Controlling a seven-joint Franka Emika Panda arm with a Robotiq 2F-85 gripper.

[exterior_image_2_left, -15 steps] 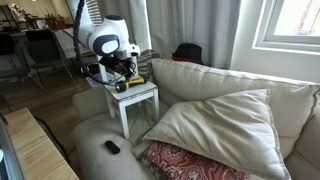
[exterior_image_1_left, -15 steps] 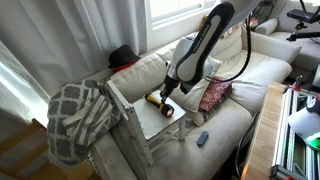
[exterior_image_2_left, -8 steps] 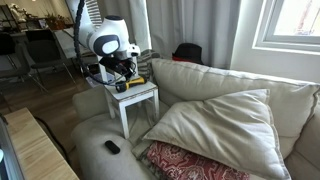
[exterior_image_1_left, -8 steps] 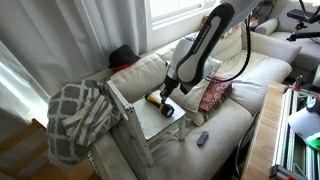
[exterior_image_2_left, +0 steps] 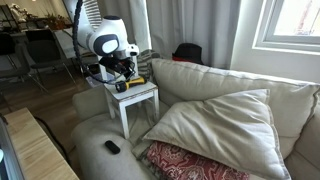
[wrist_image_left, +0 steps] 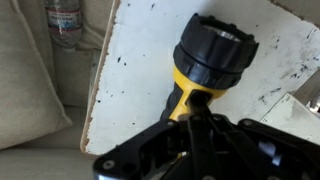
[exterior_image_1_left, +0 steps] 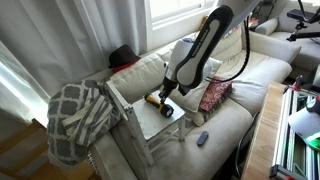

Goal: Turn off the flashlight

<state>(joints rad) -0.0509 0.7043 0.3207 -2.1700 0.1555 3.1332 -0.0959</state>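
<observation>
Exterior views, left to right: checked blanket point(exterior_image_1_left: 78, 118) draped at the sofa's end, then a small white chair with its seat point(exterior_image_1_left: 148, 122) next to it. Flashlight point(exterior_image_1_left: 157, 101) lies on its side on the chair's seat, black head and yellow body. End effector point(exterior_image_1_left: 166, 95) sits right over it, arm coming down from upper right. Red patterned pillow point(exterior_image_1_left: 213, 96) is just beside the chair, and a dark remote point(exterior_image_1_left: 202, 138) is on the seat cushion, apart from both.

In the exterior view from the opposite angle: end effector point(exterior_image_2_left: 124, 78) is at the flashlight point(exterior_image_2_left: 133, 84) and the remote point(exterior_image_2_left: 112, 147) is below on the cushion.

Wrist view: water bottle point(wrist_image_left: 65, 20) top left, off the chair against the cushion. Speckled white chair seat point(wrist_image_left: 135, 70) mid-frame. Flashlight point(wrist_image_left: 208, 60) has its head pointing away and its yellow body running back under the end effector point(wrist_image_left: 195, 118). Fingers look pressed together, tips meeting on top of the yellow body, not wrapped around it.
</observation>
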